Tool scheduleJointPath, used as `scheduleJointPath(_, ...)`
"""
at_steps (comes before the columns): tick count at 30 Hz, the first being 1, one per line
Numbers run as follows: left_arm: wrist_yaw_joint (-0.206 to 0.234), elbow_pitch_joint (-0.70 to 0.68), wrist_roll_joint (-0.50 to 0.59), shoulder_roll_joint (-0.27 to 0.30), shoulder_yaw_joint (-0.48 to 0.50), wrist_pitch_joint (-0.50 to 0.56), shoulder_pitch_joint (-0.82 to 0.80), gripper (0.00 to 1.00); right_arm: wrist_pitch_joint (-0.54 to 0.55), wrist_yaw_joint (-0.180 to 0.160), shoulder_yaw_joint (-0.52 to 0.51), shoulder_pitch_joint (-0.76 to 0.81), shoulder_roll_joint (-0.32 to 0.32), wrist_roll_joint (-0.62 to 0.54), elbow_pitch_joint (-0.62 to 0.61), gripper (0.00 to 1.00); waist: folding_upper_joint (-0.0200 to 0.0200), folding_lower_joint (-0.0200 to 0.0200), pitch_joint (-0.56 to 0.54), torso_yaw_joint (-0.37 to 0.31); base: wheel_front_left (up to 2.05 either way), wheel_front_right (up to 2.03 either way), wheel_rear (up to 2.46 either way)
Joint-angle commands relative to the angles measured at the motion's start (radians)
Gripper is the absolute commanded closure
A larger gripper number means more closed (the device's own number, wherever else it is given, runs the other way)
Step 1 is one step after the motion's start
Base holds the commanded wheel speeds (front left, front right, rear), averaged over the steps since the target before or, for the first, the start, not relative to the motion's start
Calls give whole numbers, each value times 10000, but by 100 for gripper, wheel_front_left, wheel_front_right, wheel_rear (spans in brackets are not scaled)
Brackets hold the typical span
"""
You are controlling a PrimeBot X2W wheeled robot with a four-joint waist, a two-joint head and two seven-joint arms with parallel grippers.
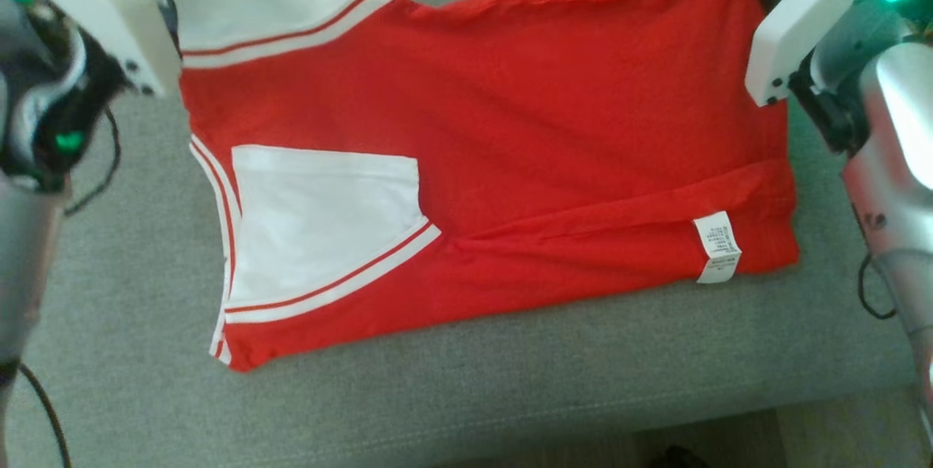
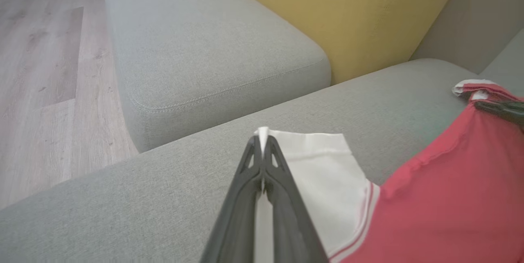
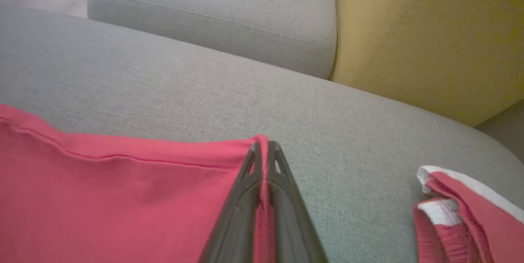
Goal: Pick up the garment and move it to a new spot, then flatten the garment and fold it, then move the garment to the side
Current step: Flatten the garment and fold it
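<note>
Beyond the garment (image 1: 510,125), a yellow cushion (image 2: 339,17) backs the grey sofa (image 1: 510,395).

We've got grey sofa seat (image 1: 510,395) in front, second grey cushion (image 2: 204,50) just beside, mustard back cushion (image 2: 348,17) behind, pale wood floor (image 2: 41,70) beyond.

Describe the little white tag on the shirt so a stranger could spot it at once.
On the grey sofa seat lies a red shirt with white sleeves. Follow its near edge toward the robot's right. The tag is the small white rectangle with fine print there; the other white patches are big, stripe-edged sleeves at the left end.
</note>
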Motion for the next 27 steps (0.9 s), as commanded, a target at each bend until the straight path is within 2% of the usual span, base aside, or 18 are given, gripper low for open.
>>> scheduleJointPath(1,44,-453,-58,394,528,-146,13,100,-165,-9,-31,218,41,14,-319,100,0,0,-226,18,0,0,0)
scheduleJointPath(5,185,-1153,-264,426,646,-650,1227,100,-563,-9,-166,1033,-75,141,-651,100,0,0,-641,90,0,0,0)
scheduleJointPath(10,567,-2310,-486,329,736,-1407,3250,100,-911,-9,-780,2460,-243,306,-1393,100,0,0,-1150,211,0,0,0)
scheduleJointPath(18,1475,-4029,-701,29,869,-2539,6499,100,-791,-9,-2177,4901,-61,170,-3269,100,0,0,-1672,379,0,0,0)
scheduleJointPath(24,1738,-4085,-1038,-483,674,-3149,8084,100,-354,-9,-3121,6250,341,-113,-4465,100,0,0,-1805,505,0,0,0)
scheduleJointPath(27,1669,-3699,-1205,-879,540,-3505,8307,100,-185,-9,-3381,6708,546,-287,-4793,100,0,0,-1836,561,0,0,0)
